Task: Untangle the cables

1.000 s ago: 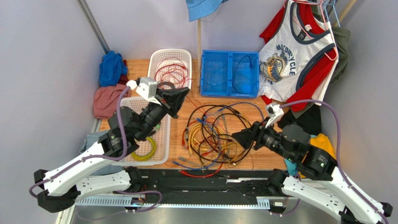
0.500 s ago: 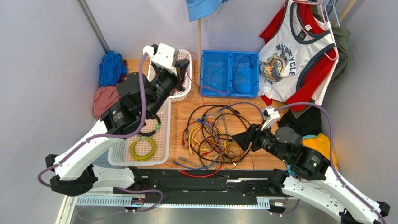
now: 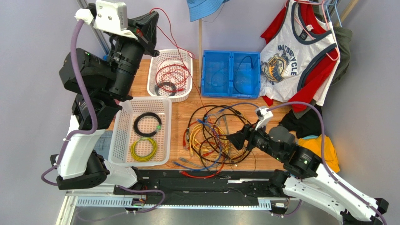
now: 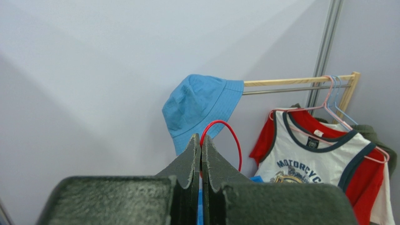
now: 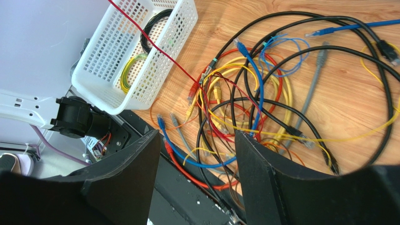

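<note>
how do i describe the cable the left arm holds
Find the left gripper, raised high by the back wall. Pinched in it is a thin red cable running down to the heap. It alone stretches through the air.

Tabletop (image 3: 185, 110) matt wood grain. Lower-left basket (image 3: 120, 133) white perforated plastic. Upper-centre crate (image 3: 230, 65) blue plastic, slight gloss. Cables (image 3: 216, 138), red cable (image 4: 219, 121) smooth plastic sheath. Left gripper (image 4: 201, 143) pads (image 4: 189, 161) rough matt grey.
</note>
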Controlling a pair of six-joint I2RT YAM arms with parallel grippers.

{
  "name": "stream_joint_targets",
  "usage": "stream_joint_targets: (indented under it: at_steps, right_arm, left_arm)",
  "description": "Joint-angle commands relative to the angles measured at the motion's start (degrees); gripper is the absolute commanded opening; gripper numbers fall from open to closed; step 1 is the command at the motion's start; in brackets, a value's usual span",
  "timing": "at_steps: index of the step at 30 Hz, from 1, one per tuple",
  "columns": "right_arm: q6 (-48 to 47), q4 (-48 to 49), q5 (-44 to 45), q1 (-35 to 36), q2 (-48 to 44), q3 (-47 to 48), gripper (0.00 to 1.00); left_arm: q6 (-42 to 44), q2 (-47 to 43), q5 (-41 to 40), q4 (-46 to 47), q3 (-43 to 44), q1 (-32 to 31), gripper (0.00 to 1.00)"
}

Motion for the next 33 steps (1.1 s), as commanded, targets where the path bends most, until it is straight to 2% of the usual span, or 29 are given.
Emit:
stream_joint_targets:
  at_steps: [1,7,11,14,17,19,22,23,25,26,28,33]
  right_arm:
    - [-0.8,14.4,-2.5,0.2,5.3,-2.0,0.64]
    - [-2.9,23.9,-3.4,0.3,16.8,0.0,0.66]
    - [-2.7,28.9,-5.7,0.4,21.3,0.1,0.66]
    - [-3.1,30.0,-4.6,0.4,24.5,1.2,0.66]
    - [-4.0,29.9,0.9,0.4,27.0,2.1,0.64]
    - [-4.9,30.2,6.0,0.4,28.6,2.5,0.58]
    - [-6.8,31.4,6.7,0.3,31.9,4.1,0.39]
    - [-6.8,31.4,7.5,0.3,32.7,5.8,0.25]
    - [-7.1,29.8,8.7,0.3,34.3,7.3,0.13]
    - [-7.3,29.4,9.6,0.3,34.5,8.1,0.01]
    - [-7.8,26.2,11.0,0.3,33.4,11.6,0.00]
    - [-12.7,18.5,12.4,0.3,28.4,25.5,0.00]
  left_arm:
    - [-0.2,1.3,3.1,-0.6,2.2,0.1,0.00]
    - [-1.4,1.0,3.6,-2.1,2.2,0.1,0.00]
    - [-2.0,0.2,3.8,-2.9,2.0,0.2,0.00]
    - [-2.1,-0.2,3.9,-3.9,1.8,0.1,0.00]
    - [-2.4,-1.5,4.0,-4.0,0.3,0.1,0.00]
    - [-2.8,-2.1,4.0,-4.1,-0.7,0.1,0.00]
    - [-3.4,-3.9,4.1,-3.6,-3.1,0.1,0.00]
    - [-3.5,-4.8,4.0,-3.6,-4.2,0.1,0.00]
    - [-3.6,-5.8,3.4,-3.6,-5.2,0.1,0.00]
    - [-3.8,-7.0,3.3,-3.6,-6.5,0.1,0.00]
    - [-4.2,-8.7,2.7,-3.3,-8.3,0.1,0.00]
    - [-5.7,-16.9,0.0,1.4,-21.7,0.1,0.00]
